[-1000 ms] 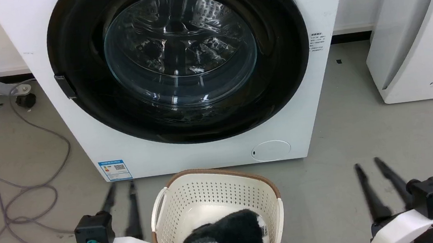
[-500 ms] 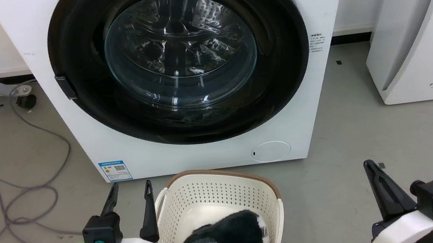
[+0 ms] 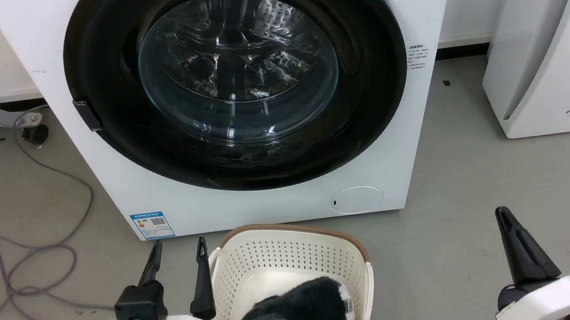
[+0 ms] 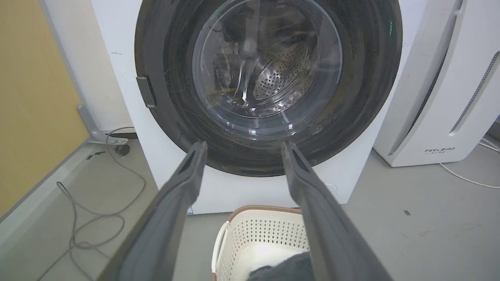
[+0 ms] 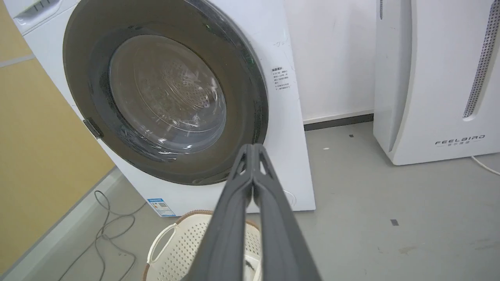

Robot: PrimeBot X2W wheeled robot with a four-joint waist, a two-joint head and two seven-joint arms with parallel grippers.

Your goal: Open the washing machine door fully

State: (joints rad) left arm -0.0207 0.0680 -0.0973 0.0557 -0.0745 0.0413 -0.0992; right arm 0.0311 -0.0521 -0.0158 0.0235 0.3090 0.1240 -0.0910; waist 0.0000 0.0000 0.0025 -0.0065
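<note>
The washing machine (image 3: 247,207) stands on the grey floor (image 3: 453,173) against the back wall. The washing machine door (image 3: 237,69) lies shut and flush across its front, a glossy black disc with the clear glass bowl in the middle and the perforated drum showing through it. A small dark latch (image 3: 86,114) sits on the door's left edge, and a blue label (image 3: 152,225) is stuck at the lower left corner of the front panel. Just before the machine's lower edge, near its middle, a cream basket (image 3: 285,254) with a brown rim rests on the floor, and a black and white plush toy (image 3: 302,308) lies inside it. The left gripper (image 3: 178,243) hangs low just beside the basket's left side, its two fingers spread apart with nothing between them and pointing toward the lower part of the door, well short of it. The right gripper (image 3: 501,213) is low over the floor to the right of the basket, well apart from the machine. In the right wrist view its fingers (image 5: 234,218) are pressed together at the tips and hold nothing. A grey cable (image 3: 89,190) loops over the floor to the left of the machine, and a white appliance (image 3: 545,44) lettered FEELBIRD stands to the right.
</note>
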